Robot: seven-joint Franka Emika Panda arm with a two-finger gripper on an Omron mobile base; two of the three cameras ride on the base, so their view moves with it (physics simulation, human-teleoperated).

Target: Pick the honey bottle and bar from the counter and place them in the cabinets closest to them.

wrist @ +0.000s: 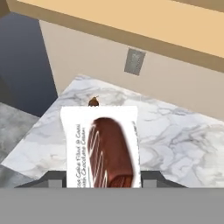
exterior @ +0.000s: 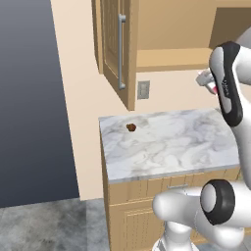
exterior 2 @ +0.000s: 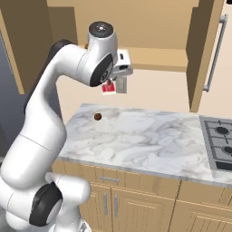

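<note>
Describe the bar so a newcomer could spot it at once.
Start at the marble counter and look above its back left corner, just under the open cabinet shelf. There the gripper holds the bar in the air. Its white wrapper with a red-brown chocolate picture sets it apart from the tiny brown lump on the counter below.

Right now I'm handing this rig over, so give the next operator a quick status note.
Hand: shut on the bar, held in the air above the counter, just below the open cabinet shelf.
Done: bar picked up.
Left: set the bar on that shelf, then find and store the honey bottle; I can't spot it now.
A tiny brown lump sits on the counter; leave it.
</note>
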